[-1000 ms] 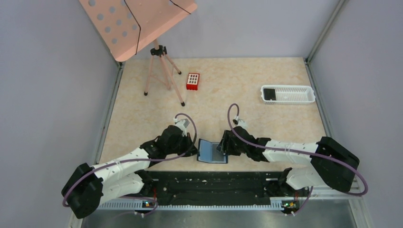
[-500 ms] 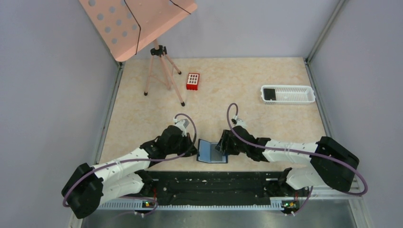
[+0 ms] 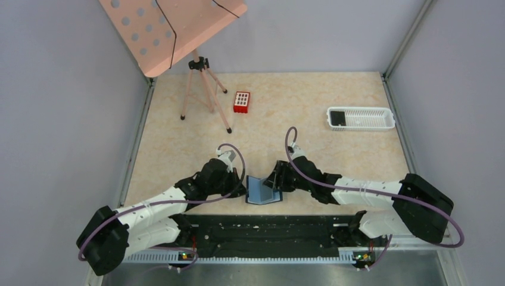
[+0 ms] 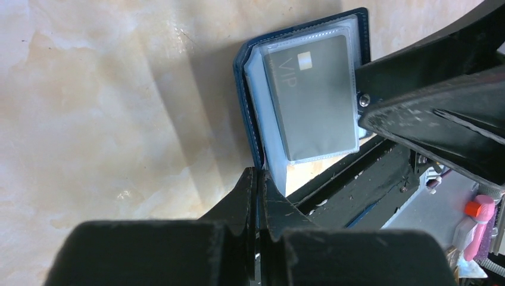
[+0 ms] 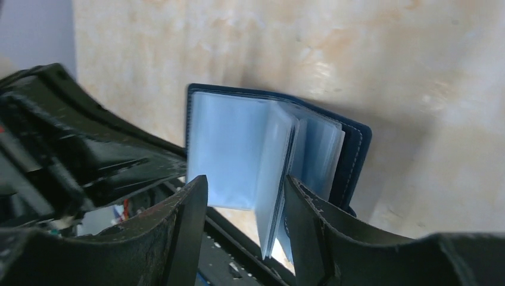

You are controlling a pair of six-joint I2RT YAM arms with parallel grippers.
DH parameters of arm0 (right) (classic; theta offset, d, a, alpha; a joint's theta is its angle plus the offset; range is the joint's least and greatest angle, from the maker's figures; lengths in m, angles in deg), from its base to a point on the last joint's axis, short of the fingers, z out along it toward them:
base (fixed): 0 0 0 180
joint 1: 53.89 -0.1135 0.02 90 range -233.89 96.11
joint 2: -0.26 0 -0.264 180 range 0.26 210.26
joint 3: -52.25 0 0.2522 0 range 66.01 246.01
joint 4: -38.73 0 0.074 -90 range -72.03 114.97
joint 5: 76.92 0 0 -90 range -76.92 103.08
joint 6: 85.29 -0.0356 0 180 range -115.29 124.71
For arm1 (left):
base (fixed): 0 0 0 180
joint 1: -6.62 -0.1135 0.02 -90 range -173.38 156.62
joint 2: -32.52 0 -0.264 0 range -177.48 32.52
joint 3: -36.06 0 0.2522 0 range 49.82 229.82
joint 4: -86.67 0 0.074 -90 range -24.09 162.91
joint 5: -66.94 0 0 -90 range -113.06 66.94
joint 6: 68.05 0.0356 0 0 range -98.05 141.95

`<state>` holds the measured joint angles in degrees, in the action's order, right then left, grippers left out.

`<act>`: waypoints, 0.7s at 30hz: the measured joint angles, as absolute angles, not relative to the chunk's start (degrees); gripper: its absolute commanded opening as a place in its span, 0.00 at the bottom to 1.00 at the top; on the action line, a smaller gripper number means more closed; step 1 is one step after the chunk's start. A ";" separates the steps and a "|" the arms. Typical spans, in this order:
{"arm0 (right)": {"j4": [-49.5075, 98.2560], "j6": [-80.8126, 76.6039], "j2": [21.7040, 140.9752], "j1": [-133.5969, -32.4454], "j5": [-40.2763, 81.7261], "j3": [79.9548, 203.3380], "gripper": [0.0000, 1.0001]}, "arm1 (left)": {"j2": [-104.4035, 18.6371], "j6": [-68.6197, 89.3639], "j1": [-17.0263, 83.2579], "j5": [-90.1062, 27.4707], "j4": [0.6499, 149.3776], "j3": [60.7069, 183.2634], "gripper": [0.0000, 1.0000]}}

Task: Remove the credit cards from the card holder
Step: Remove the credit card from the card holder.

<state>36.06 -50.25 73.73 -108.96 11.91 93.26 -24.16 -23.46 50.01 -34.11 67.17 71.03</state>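
Card holder point(image 3: 260, 192) flap raised, right pincer point(image 3: 274, 181) advanced

card holder point(image 3: 264, 190): on the counter point(image 3: 333, 155), near its front edge, between the two hands
left hand point(image 3: 243, 189): at the holder's left edge, touching it
right hand point(image 5: 244, 205): at the holder's right, some leaves between its fingers
card point(image 4: 312, 98): in a holder pocket
tray point(image 3: 361, 118): back right, well apart
second card point(image 3: 337, 118): in the tray's left end
box point(image 3: 241, 102): behind the holder
tripod point(image 3: 202, 89): left of the box
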 measured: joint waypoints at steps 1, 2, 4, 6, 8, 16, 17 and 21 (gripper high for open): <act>36.89 -50.12 73.58 -108.96 12.53 93.26 0.50 | -24.16 -23.46 49.99 -34.08 67.17 70.98 0.00; 38.01 -49.92 73.47 -108.96 13.34 93.26 0.50 | -24.16 -23.50 49.97 -34.08 67.17 70.96 0.00; 40.08 -49.81 73.38 -108.98 15.04 93.26 0.50 | -24.18 -23.61 49.97 -34.08 67.24 70.92 0.00; 41.11 -49.75 73.40 -108.98 16.42 93.26 0.50 | -24.23 -23.67 49.97 -34.11 67.28 70.90 0.00; 41.70 -49.72 73.40 -108.98 17.38 93.26 0.49 | -24.23 -23.83 49.99 -34.13 67.33 70.90 0.00; 42.53 -49.29 73.40 -108.98 18.78 92.99 0.27 | -24.23 -24.24 49.99 -34.15 67.35 70.63 0.00; 42.53 -49.29 73.38 -109.01 18.84 92.99 0.25 | -24.23 -24.29 49.99 -34.13 67.35 70.59 0.00; 42.53 -49.05 73.40 -109.01 18.87 92.99 0.22 | -24.23 -24.44 49.99 -34.13 67.39 70.35 0.00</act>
